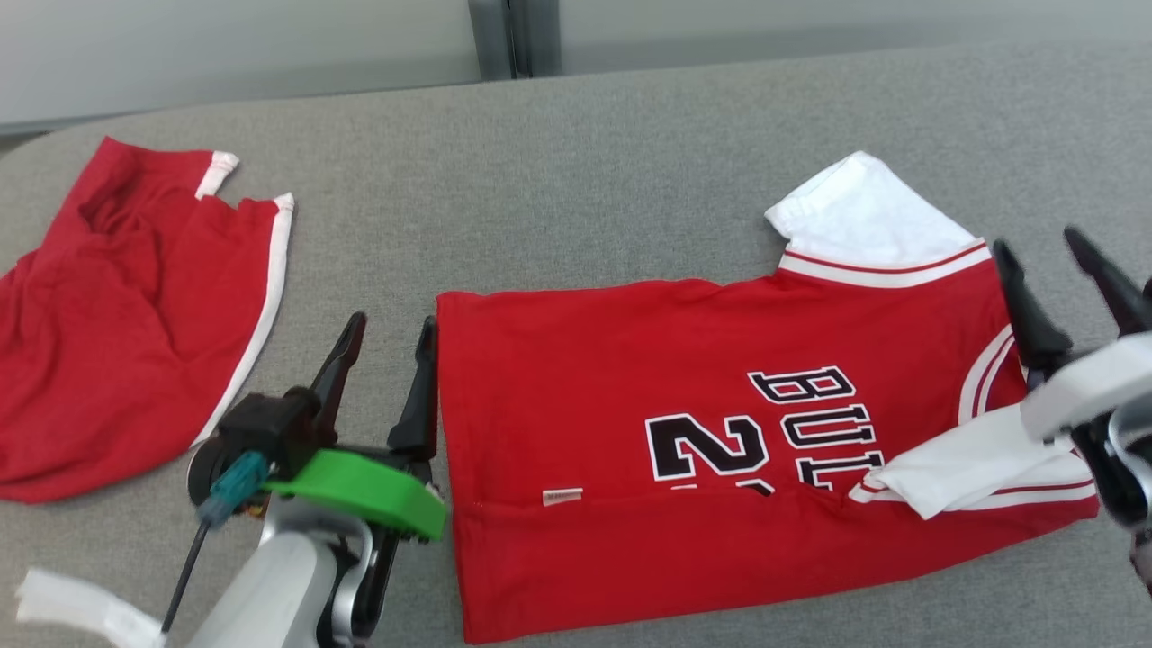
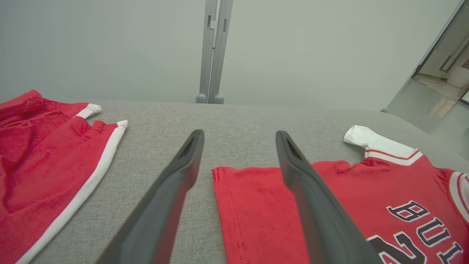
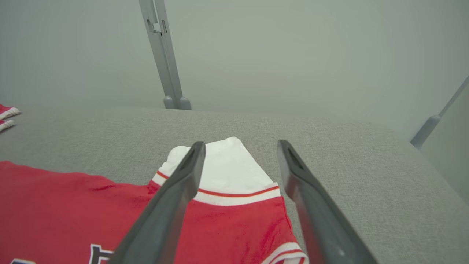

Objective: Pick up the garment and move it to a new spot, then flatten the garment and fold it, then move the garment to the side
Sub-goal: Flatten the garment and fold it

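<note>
Far left: red shorts (image 1: 126, 315) with white side stripes, rumpled, lying on the grey fabric-covered counter (image 1: 576, 153), well apart from the jersey. Lower left corner: white strip (image 1: 72, 605), material not identifiable. Left of centre: left end effector (image 1: 393, 320), two dark fingers spread apart and holding nothing, green collar (image 1: 360, 490) at its wrist. It sits between the shorts and the jersey, its right finger lined up just beside the jersey's hem edge near the far corner; whether it touches the cloth cannot be told. Centre to right: red basketball jersey (image 1: 630, 378), the task's garment, lying flat on the counter with its hem toward the left and its neck toward the right. The near long edge is folded over, with a small label (image 1: 562, 496) showing at the fold. Black, white-outlined lettering and a numeral are partly covered. The far white sleeve (image 3: 227, 165), with a red-striped band at its base, projects from the far edge. The near white sleeve (image 1: 972, 463) lies folded across the front near the right end. Far right: right end effector (image 1: 1037, 241), fingers parted, gripping nothing, positioned above the jersey's neck end. In the right wrist view the far white sleeve shows between its two fingers, on the counter below them. Background: grey upright post (image 1: 513, 36) behind the counter's far edge.
</note>
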You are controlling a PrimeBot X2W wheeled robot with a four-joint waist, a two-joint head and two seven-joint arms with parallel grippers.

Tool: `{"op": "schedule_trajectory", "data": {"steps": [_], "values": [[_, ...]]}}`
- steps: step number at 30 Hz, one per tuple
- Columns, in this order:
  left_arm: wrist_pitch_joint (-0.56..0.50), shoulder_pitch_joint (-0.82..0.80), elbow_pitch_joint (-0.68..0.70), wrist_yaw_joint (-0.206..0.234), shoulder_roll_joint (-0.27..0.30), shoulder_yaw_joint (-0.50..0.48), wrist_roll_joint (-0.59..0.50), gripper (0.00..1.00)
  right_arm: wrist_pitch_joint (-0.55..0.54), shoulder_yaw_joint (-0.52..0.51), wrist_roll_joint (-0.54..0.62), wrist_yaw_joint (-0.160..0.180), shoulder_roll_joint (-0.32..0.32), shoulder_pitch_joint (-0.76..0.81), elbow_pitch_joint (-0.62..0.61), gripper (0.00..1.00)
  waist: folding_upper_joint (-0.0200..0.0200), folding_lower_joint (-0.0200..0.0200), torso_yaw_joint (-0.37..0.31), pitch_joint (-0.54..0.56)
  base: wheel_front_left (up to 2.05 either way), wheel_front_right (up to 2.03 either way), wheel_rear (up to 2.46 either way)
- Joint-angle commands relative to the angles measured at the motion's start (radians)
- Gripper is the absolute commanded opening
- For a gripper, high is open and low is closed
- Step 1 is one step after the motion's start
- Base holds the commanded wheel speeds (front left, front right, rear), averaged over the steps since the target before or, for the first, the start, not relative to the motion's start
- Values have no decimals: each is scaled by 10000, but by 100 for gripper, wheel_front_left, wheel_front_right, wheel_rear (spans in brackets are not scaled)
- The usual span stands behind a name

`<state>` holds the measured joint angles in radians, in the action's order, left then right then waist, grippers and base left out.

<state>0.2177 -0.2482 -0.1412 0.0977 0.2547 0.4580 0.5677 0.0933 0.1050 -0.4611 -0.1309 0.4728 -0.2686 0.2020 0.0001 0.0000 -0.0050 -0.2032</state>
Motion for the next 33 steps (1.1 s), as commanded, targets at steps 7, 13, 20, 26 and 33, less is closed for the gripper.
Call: {"op": "schedule_trajectory", "data": {"steps": [7, 13, 20, 26, 33], "values": [[-2328, -2262, -745, -680, -56, 630, 227, 100, -2513, 913, -262, 4, 519, -2944, 491, 100, -1, 0, 425, -2391, 0, 0, 0], [-3448, -3507, -1226, -985, -180, 975, 175, 100, -3910, 1567, -57, 6, 1024, -4792, 1870, 100, -1, 0, 877, -3061, 0, 0, 0], [-4046, -4104, -1739, -1326, -502, 1420, 268, 100, -4298, 2063, -587, 4, 1045, -5590, 3075, 100, -1, 0, 1335, -3306, 0, 0, 0], [-4126, -4272, -1905, -1496, -534, 1530, 336, 100, -4192, 2172, -537, 6, 1196, -6101, 3787, 100, -1, 0, 1454, -3428, 0, 0, 0], [-4177, -4550, -1994, -1684, -605, 1699, 367, 100, -4722, 2397, -677, 7, 1259, -6408, 4264, 100, -1, 0, 1450, -3514, 0, 0, 0]]}}
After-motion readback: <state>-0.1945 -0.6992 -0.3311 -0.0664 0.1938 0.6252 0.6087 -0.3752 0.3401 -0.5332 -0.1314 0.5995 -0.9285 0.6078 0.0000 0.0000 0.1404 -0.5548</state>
